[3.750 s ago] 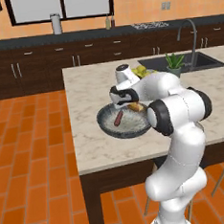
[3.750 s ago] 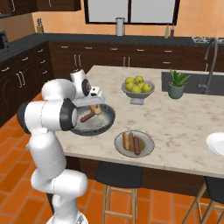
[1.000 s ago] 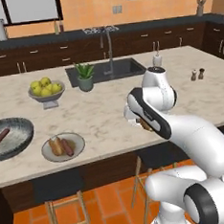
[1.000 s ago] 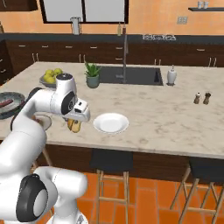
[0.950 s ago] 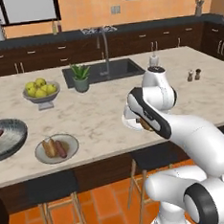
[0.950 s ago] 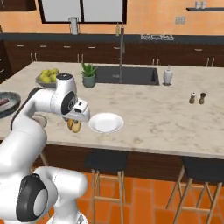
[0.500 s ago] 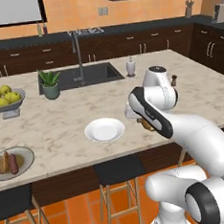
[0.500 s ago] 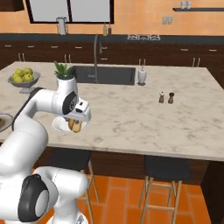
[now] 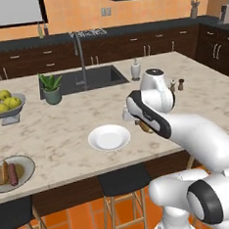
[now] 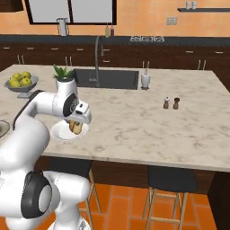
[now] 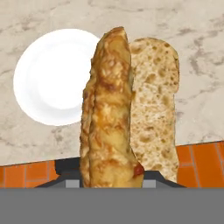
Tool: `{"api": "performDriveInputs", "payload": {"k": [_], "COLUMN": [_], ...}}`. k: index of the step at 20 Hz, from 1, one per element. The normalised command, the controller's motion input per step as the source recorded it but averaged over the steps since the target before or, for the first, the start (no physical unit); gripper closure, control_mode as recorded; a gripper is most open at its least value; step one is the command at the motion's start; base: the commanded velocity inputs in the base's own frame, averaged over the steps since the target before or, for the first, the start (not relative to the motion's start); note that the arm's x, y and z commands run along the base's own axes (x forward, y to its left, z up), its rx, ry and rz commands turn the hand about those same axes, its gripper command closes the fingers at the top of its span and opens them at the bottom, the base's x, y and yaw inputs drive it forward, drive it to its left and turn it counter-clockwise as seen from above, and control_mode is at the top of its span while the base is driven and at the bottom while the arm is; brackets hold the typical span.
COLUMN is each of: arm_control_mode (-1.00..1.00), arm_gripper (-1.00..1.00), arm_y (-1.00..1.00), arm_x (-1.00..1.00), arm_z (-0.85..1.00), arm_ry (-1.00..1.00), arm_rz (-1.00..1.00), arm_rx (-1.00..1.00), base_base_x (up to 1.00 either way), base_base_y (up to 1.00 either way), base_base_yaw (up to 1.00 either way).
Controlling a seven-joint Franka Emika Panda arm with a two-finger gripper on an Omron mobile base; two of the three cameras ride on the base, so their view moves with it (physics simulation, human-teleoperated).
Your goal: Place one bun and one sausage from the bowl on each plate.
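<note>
My gripper (image 9: 141,124) is shut on a split, browned bun (image 11: 127,109), held above the counter's front edge. The white plate (image 9: 108,137) lies just to its left with nothing on it; in the hand view the white plate (image 11: 52,74) sits up and left of the bun. In the right base view the gripper (image 10: 75,122) and bun (image 10: 77,128) hang over the near right part of the plate (image 10: 60,132). The greyish-beige plate (image 9: 23,166) at far left carries a bun (image 9: 1,173) and a sausage (image 9: 13,174). The bowl is out of view.
A footed bowl of yellow-green fruit (image 9: 2,102), a potted plant (image 9: 51,88), the sink with its tap (image 9: 84,79), a soap bottle (image 9: 135,69) and two shakers (image 10: 171,103) stand further back on the marble counter (image 10: 134,126). Stools (image 9: 119,180) stand below the front edge.
The base has driven to the right, so the whole scene has slid left in both base views. The white plate now sits beside the gripper. The bun stays in the shut gripper.
</note>
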Motion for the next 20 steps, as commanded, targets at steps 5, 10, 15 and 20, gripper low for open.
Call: {"api": "performDriveInputs", "payload": {"k": [5, 10, 15, 20], "arm_control_mode": [-1.0, -1.0, -1.0, -1.0], "arm_gripper": [1.0, 1.0, 1.0, 1.0], "arm_y": [0.36, 0.29, 0.05, 0.19], "arm_x": [0.89, 0.94, 0.26, 0.15], "arm_z": [0.0, -0.32, -0.49, -0.73], "arm_ry": [0.07, 0.2, 0.26, 0.2], "arm_rz": [0.0, 0.0, 0.0, 0.0], "arm_rx": [0.0, 0.0, -0.01, -0.05], "base_base_x": [0.0, 0.0, 0.0, 0.0], "base_base_y": [0.0, 0.0, 0.0, 0.0], "base_base_yaw": [0.0, 0.0, 0.0, 0.0]}}
